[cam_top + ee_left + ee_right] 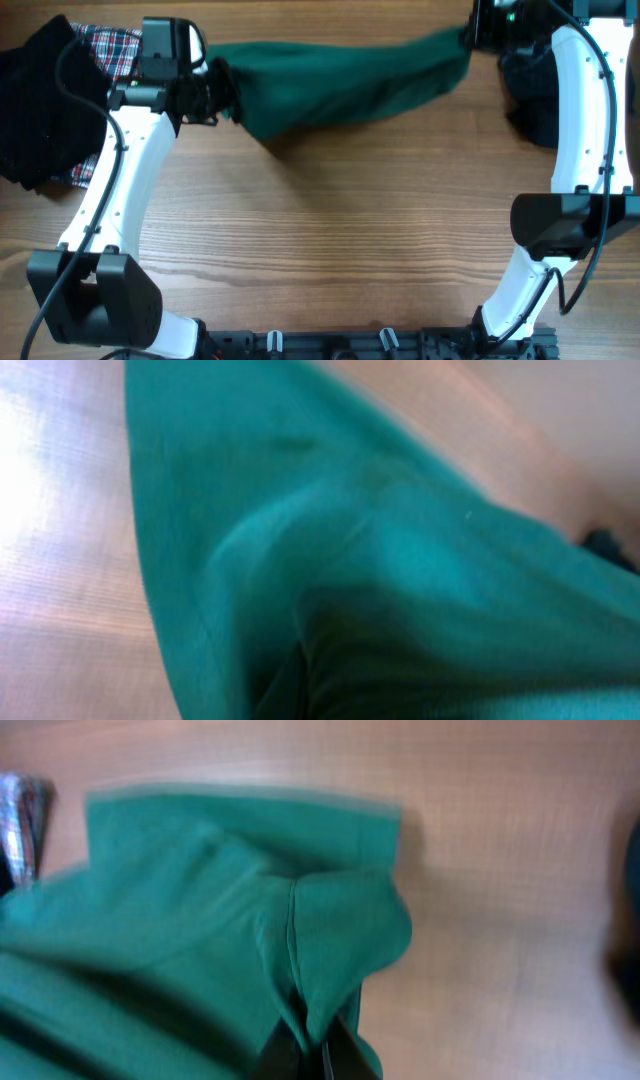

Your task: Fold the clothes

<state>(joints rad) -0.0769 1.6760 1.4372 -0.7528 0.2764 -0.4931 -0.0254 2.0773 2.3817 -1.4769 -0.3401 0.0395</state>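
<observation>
We hold the green garment (350, 80) btw. both arms, near the table's (330, 220) far edge. Left gripper (213, 92) and right gripper (468, 36) are each clamped tight on one end. Step, we judge: spreading. Next: lay it flat w/o wrinkles, then fold.

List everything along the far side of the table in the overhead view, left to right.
black garment → plaid cloth → left gripper → green garment → right gripper → dark cloth

Probably a lab: table-mounted arms (125, 170)
</observation>
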